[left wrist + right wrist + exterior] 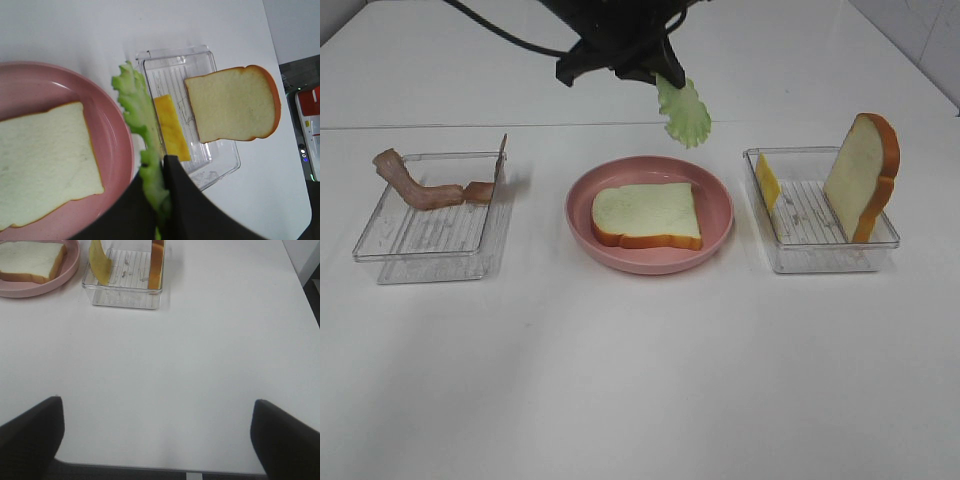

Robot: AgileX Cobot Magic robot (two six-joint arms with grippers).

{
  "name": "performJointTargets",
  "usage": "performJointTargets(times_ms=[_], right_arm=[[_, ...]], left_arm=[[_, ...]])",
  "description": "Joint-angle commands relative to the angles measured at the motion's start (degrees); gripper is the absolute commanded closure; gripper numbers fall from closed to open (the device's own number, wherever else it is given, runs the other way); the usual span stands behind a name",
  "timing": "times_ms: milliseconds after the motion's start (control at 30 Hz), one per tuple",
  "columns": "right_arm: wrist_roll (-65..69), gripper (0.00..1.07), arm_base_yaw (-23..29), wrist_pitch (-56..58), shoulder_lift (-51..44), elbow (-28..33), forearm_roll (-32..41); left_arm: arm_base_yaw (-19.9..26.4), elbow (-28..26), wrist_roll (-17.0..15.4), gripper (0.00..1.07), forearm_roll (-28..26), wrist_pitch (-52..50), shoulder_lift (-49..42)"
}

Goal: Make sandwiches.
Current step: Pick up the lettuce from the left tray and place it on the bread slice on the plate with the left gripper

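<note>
My left gripper (665, 80) hangs above the far rim of the pink plate (720, 215), shut on a green lettuce sheet (685, 112) that dangles in the air. In the left wrist view the gripper (161, 200) pinches the lettuce (136, 107) beside the plate (117, 132). One bread slice (647, 215) lies flat on the plate and also shows in the left wrist view (42, 160). Bacon strips (420, 190) lie in the left clear tray (380, 245). A yellow cheese slice (767, 182) and an upright bread slice (862, 175) stand in the right tray (820, 255). My right gripper (157, 440) is open and empty, and it is out of the exterior high view.
The right wrist view shows the right tray (125, 296), the cheese (99, 262) and the plate (50, 285) far ahead, with bare white table between them and the gripper. A table edge (165, 471) runs close under the right gripper.
</note>
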Motion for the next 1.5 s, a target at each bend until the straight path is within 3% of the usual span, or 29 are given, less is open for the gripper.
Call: performJointTargets(times_ms=[33,300,833,900,1333,1500], right_arm=[[0.40,0.09,-0.17,0.17,-1.95,-0.23,0.23],[0.40,0.09,-0.17,0.17,-1.95,-0.23,0.23],[0.40,0.09,-0.17,0.17,-1.95,-0.23,0.23],[0.40,0.09,-0.17,0.17,-1.95,-0.23,0.23],[0.40,0.09,-0.17,0.17,-1.95,-0.23,0.23],[0.40,0.09,-0.17,0.17,-1.95,-0.23,0.23]], left_arm=[[-0.34,-0.23,3.95,1.07,-6.07,0.23,3.78],[-0.11,-0.23,5.33,1.07,-6.93,1.15,8.25],[-0.11,-0.29,5.10,1.07,2.29,-1.15,12.49],[-0.11,-1.20,4.64,1.07,5.90,-1.20,12.49],[-0.17,-1.20,5.39,1.07,8.65,-0.17,12.55],[-0.17,-1.20,5.39,0.91,9.05,-0.23,12.49]])
